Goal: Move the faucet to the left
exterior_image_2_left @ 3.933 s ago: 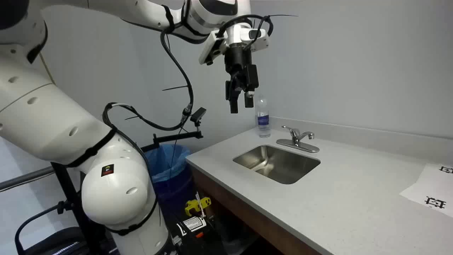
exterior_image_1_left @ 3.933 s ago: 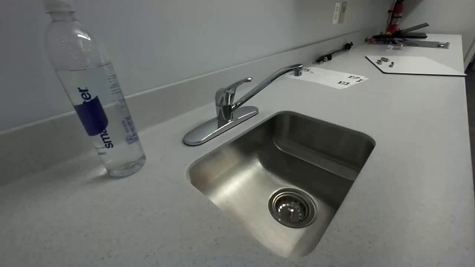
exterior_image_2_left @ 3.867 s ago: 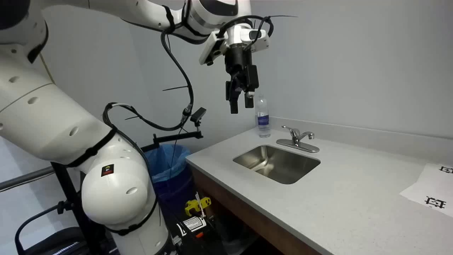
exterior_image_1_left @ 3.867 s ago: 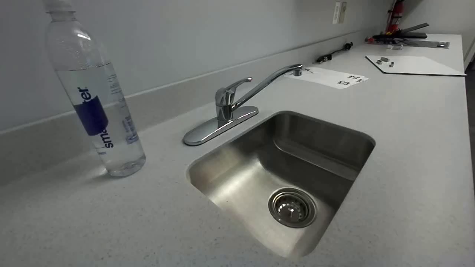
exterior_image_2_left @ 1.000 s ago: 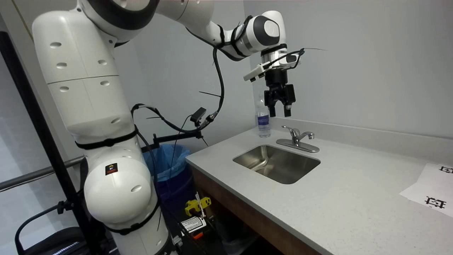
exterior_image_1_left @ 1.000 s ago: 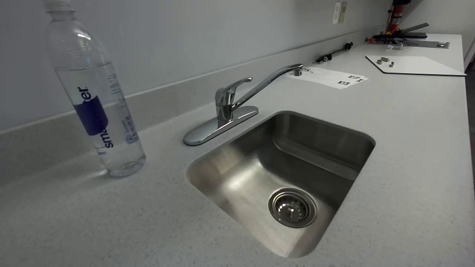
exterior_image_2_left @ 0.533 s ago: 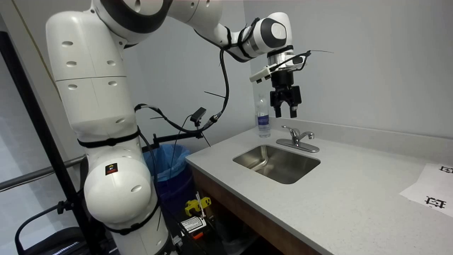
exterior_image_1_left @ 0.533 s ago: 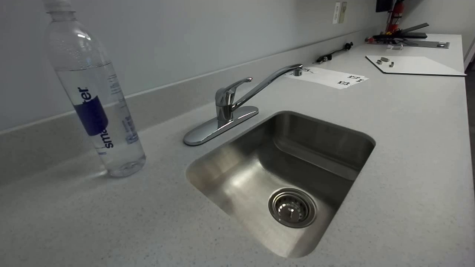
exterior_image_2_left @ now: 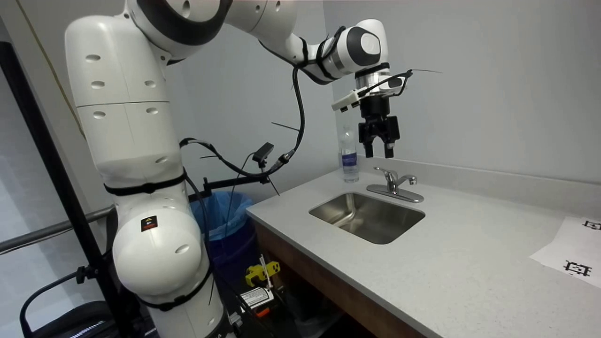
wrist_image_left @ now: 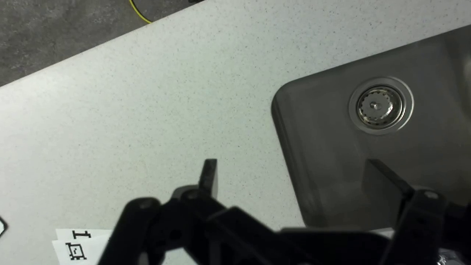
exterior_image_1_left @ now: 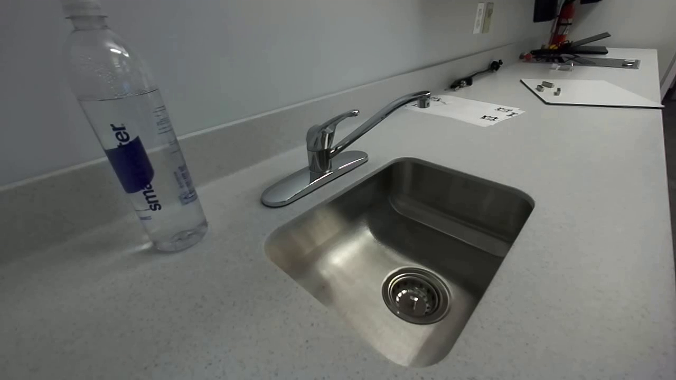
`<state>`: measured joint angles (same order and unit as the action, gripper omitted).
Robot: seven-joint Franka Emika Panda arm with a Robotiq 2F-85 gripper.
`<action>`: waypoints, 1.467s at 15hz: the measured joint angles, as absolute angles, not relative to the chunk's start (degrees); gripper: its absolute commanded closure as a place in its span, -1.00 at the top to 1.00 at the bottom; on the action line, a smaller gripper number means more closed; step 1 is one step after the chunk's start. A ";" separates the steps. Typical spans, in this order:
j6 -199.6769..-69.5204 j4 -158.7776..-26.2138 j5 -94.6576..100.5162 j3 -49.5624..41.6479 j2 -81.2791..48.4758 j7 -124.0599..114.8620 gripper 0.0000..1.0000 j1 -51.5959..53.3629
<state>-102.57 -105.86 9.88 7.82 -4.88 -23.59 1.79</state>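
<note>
The chrome faucet point(exterior_image_1_left: 319, 155) stands behind the sink, with its long spout pointing away along the counter in this exterior view. It also shows in an exterior view point(exterior_image_2_left: 392, 183). My gripper point(exterior_image_2_left: 379, 151) hangs fingers down above the faucet, apart from it. In the wrist view my gripper point(wrist_image_left: 290, 167) is open with nothing between its fingers. One finger shows against the counter, the other against the sink. A small shiny piece at the bottom right of the wrist view may be the faucet; most of it is hidden there.
The steel sink point(exterior_image_2_left: 367, 218) lies in front of the faucet. A clear water bottle point(exterior_image_1_left: 132, 158) stands beside the faucet, near the wall. Paper sheets with printed markers point(exterior_image_2_left: 570, 253) lie along the counter point(exterior_image_2_left: 469, 253). A white board point(exterior_image_1_left: 591, 92) lies farther off.
Over the last seconds my arm has swung to the right in an exterior view, toward the faucet. In the last half second the gripper has sunk slightly. The faucet has not moved.
</note>
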 measured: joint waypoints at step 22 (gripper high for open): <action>-112.06 -82.67 9.85 3.54 -28.68 -17.64 1.00 4.53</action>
<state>-112.06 -82.67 9.85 3.54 -28.68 -17.64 4.53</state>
